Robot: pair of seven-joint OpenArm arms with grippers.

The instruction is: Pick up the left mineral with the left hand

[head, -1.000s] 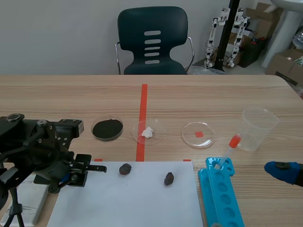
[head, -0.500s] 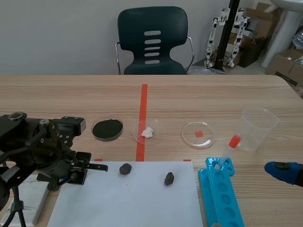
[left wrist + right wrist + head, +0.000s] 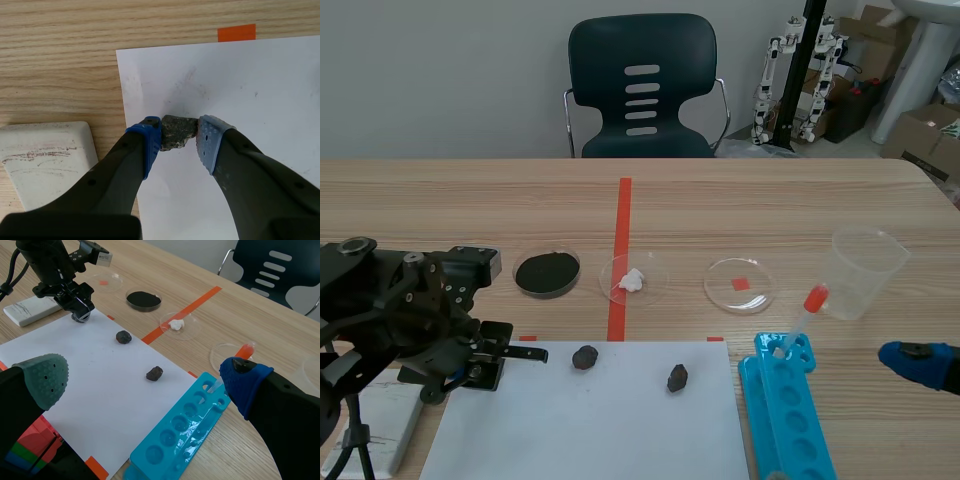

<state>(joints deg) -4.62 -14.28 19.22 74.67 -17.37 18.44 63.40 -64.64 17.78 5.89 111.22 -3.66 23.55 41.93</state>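
Minerals x3, left mineral (image 3: 176,133) pinched tight in left gripper (image 3: 180,135), 2 other minerals (image 3: 584,357) (image 3: 677,377) loose on paper sheet (image 3: 600,425), right gripper (image 3: 146,385) wide open, empty.

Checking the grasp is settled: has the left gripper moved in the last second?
Yes, slightly: the left gripper, shut on the mineral, shifted toward the orange-red tape line, then held still.

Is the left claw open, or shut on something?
Shut on a stone: both pads of the left claw press against its sides, above the white paper.
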